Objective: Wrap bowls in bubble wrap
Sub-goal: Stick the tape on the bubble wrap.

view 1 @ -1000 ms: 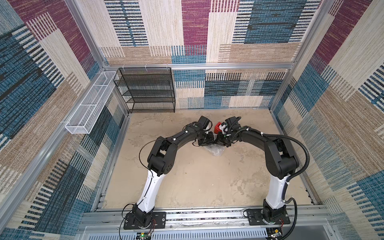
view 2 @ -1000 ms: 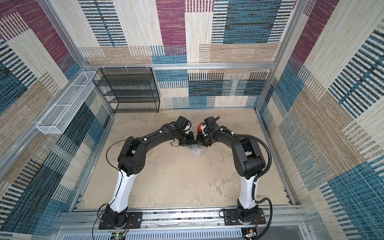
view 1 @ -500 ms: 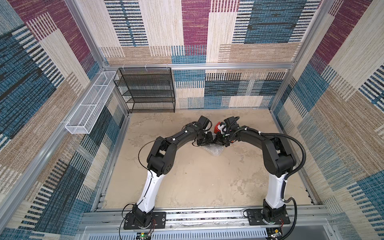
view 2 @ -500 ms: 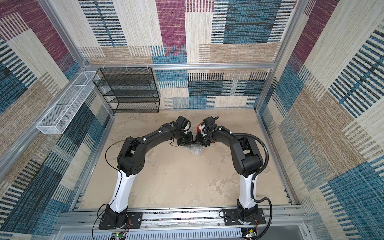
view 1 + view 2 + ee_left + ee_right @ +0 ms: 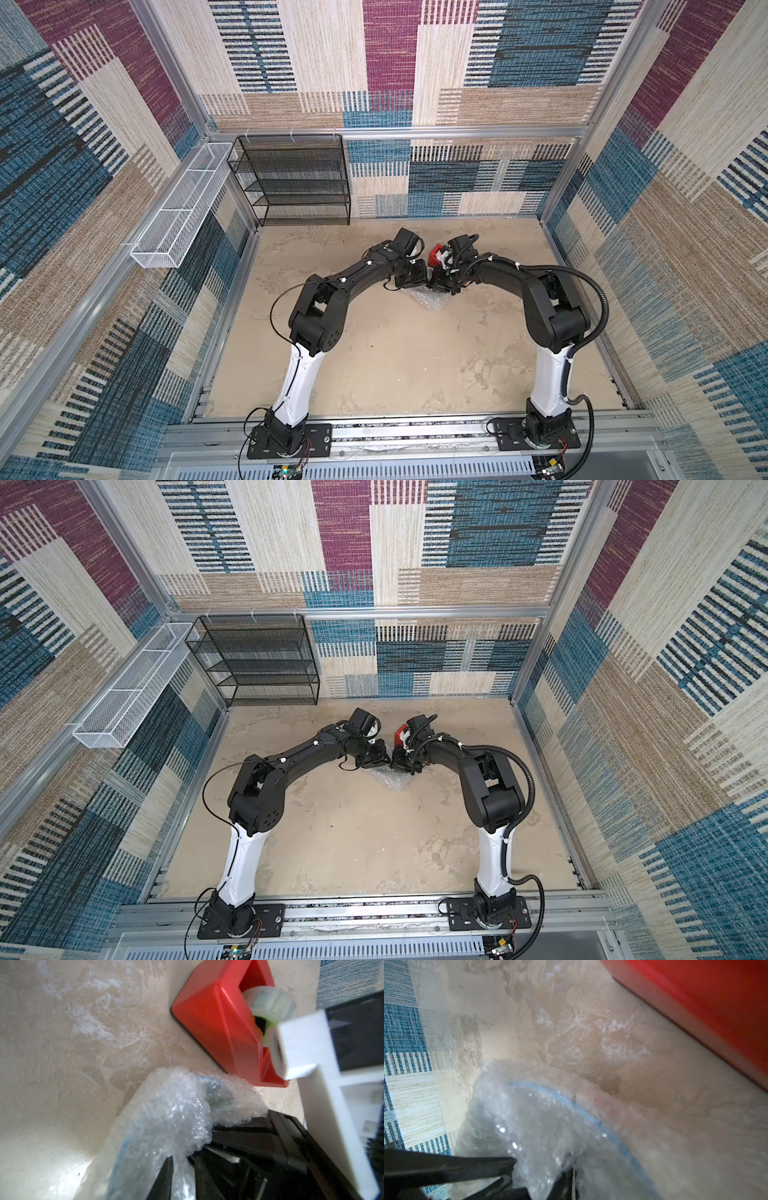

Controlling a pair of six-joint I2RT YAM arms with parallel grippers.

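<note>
The bubble wrap lies bunched round the bowl at the middle back of the table. Of the bowl, only a pale blue rim arc shows through the plastic. My left gripper has its fingers narrowly apart with a fold of wrap pinched between them. Tip to tip against it, my right gripper is shut on the gathered wrap on the other side. In both top views the gripper bodies hide most of the bundle.
A red tape dispenser with a clear tape roll stands just behind the bundle, close to the right wrist. A black mesh shelf stands at the back left. A white wire basket hangs on the left wall.
Both grippers have stayed together over the wrapped bowl. The right arm's elbow has shifted slightly to the left. The bundle has not visibly moved.
</note>
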